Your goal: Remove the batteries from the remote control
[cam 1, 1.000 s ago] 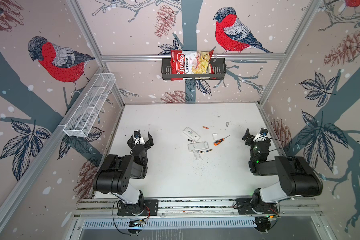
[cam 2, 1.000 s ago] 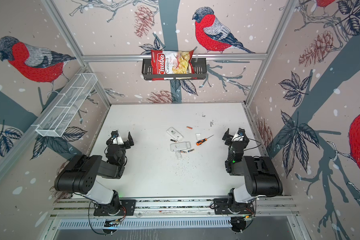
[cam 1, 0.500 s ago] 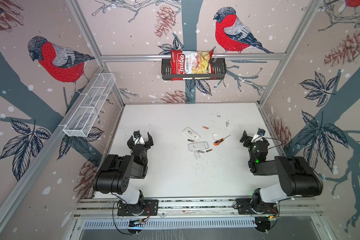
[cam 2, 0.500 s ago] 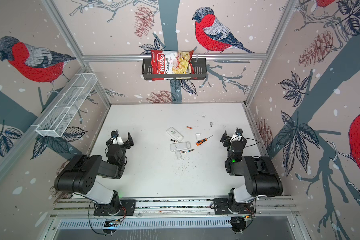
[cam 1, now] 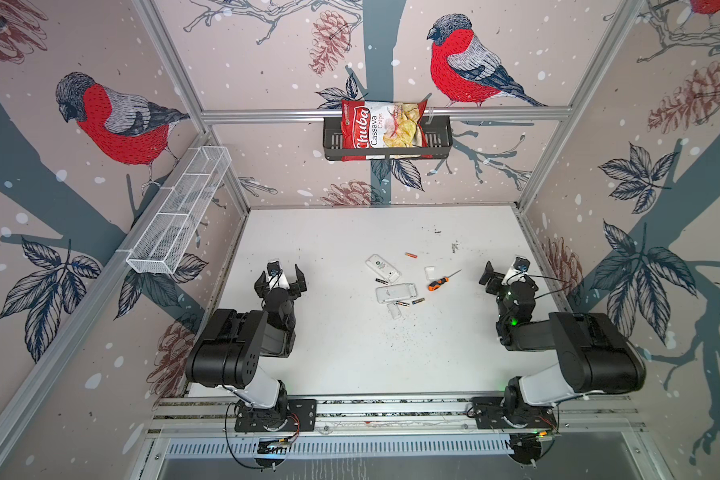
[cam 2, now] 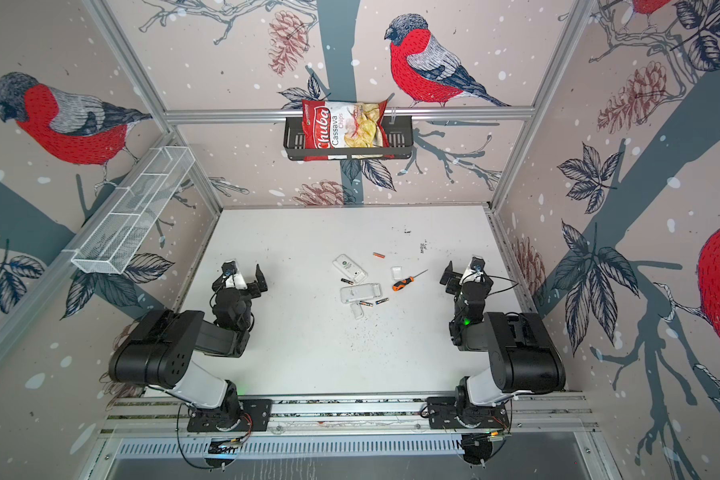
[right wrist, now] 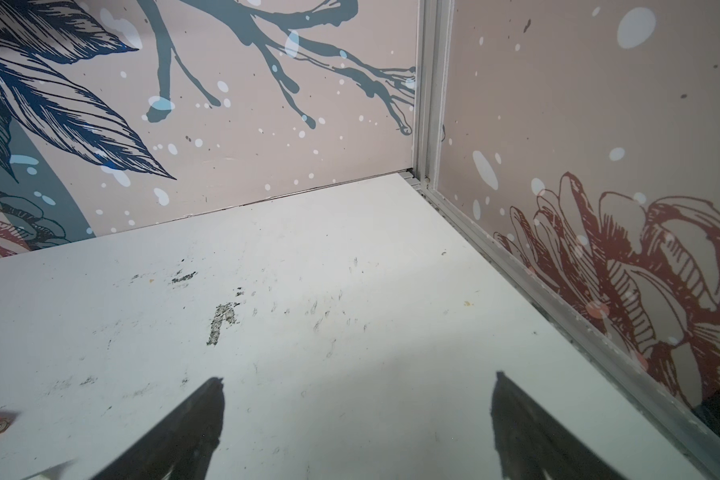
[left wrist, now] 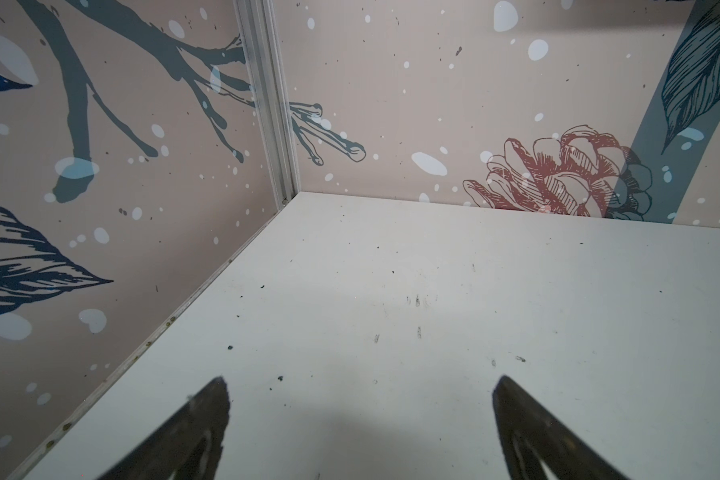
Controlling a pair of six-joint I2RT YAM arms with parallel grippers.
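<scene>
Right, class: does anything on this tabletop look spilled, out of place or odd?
Yes. Dark specks are strewn over the white table in front of the nearer remote, like spilled grit. The orange battery lies alone beyond the farther remote.

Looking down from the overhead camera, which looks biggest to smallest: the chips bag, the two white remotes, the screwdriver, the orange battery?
1. Chips bag, though it hangs higher up.
2. Far remote and near remote: alike.
3. Screwdriver.
4. Orange battery.

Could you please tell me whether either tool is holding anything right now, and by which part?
Nothing is held: the left tool and the right tool both stand open and empty above the table.
</scene>
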